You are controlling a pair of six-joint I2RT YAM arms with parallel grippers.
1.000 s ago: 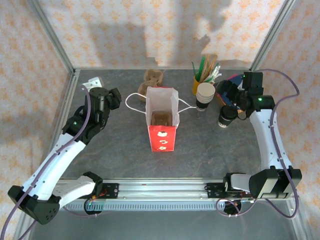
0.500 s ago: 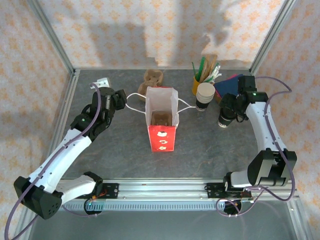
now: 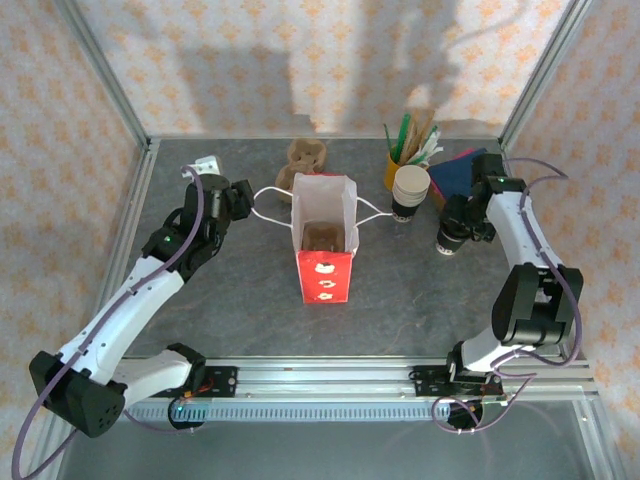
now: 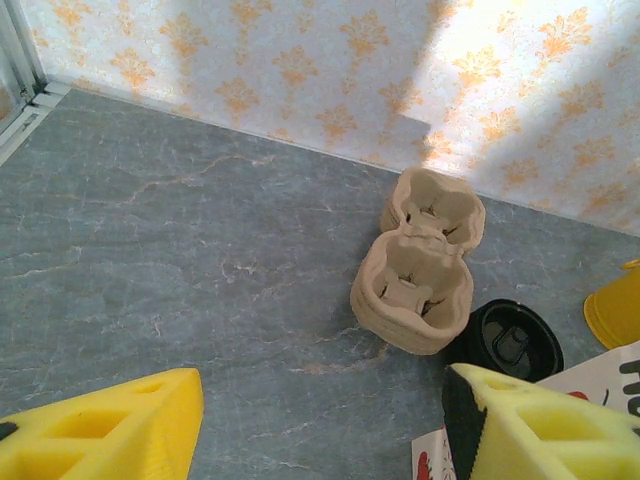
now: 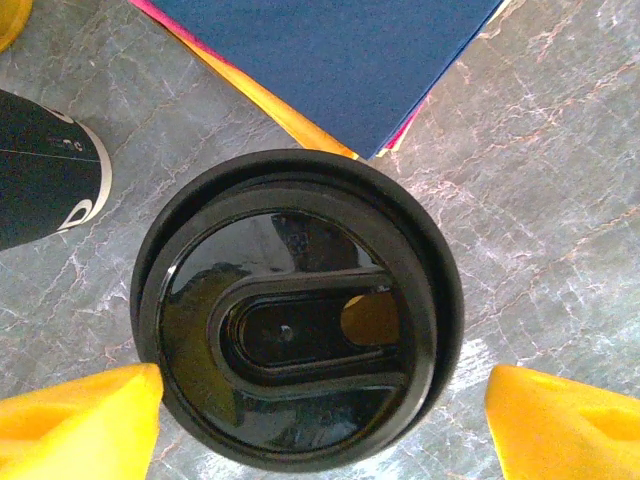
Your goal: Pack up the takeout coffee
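Note:
The takeout coffee point(image 3: 450, 238), a small black cup with a round black lid point(image 5: 295, 310), stands on the table right of the red bag point(image 3: 324, 262). My right gripper point(image 3: 457, 222) hangs straight over it. In the right wrist view this gripper point(image 5: 322, 388) is open, a yellow fingertip point(image 5: 85, 420) at the lid's left edge and the other one point(image 5: 565, 425) a small gap off its right edge. My left gripper point(image 3: 238, 197) is open beside the bag's left handle, with bare table between its fingers point(image 4: 100, 430).
A brown pulp carrier point(image 4: 415, 265) and a black round lidded thing point(image 4: 505, 340) sit behind the bag. A stack of white-rimmed cups point(image 3: 410, 190), a yellow utensil holder point(image 3: 400, 165) and blue paper point(image 5: 340, 50) crowd the back right. Metal frame posts stand at the sides.
My right gripper has shifted over the coffee and its fingers have come closer together around the lid. My left gripper has moved slightly down and right toward the bag's handle.

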